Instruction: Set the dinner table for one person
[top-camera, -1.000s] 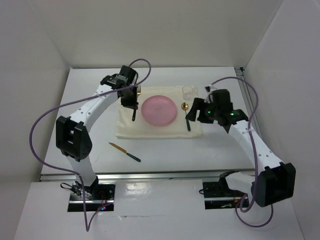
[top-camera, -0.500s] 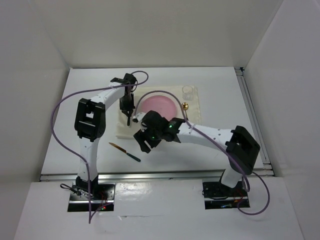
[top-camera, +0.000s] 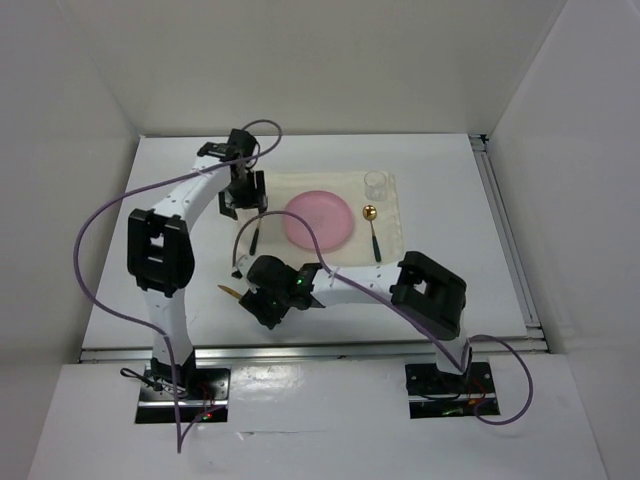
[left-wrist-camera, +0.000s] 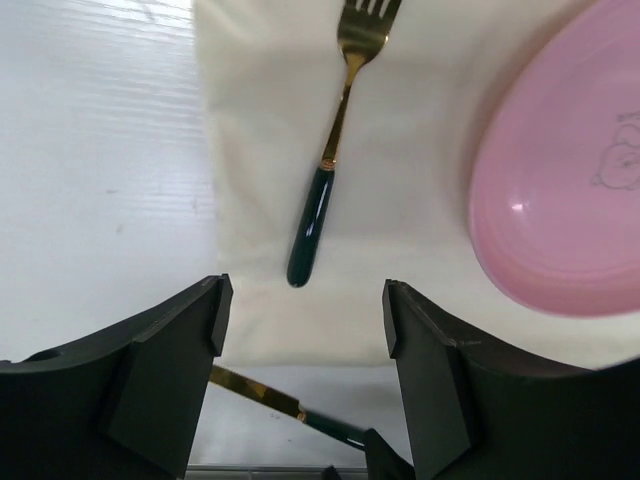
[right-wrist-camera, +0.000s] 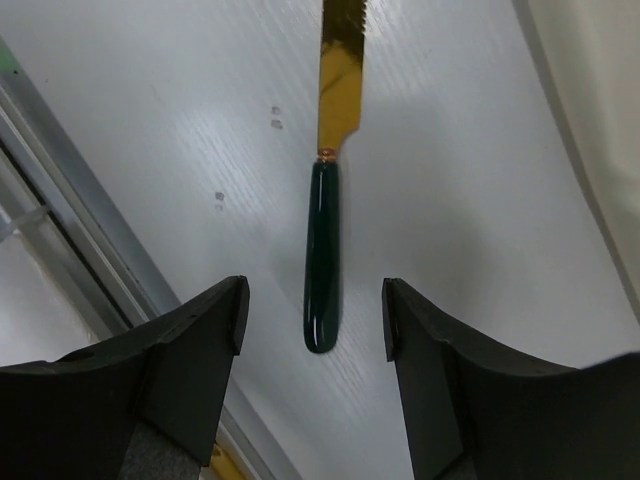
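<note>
Left tool (left-wrist-camera: 305, 300) released — over fork (left-wrist-camera: 330, 160), right tool (right-wrist-camera: 315, 300) released — over knife (right-wrist-camera: 325, 250)

You're looking at 1 dinner table (top-camera: 440, 200), 1 cream mat (left-wrist-camera: 430, 90), 1 pink plate (top-camera: 318, 218) and 1 clear glass (top-camera: 377, 183) — and you're counting 3 pcs of cutlery: 1 fork (left-wrist-camera: 330, 165), 1 spoon (top-camera: 373, 232), 1 knife (right-wrist-camera: 327, 230).
</note>
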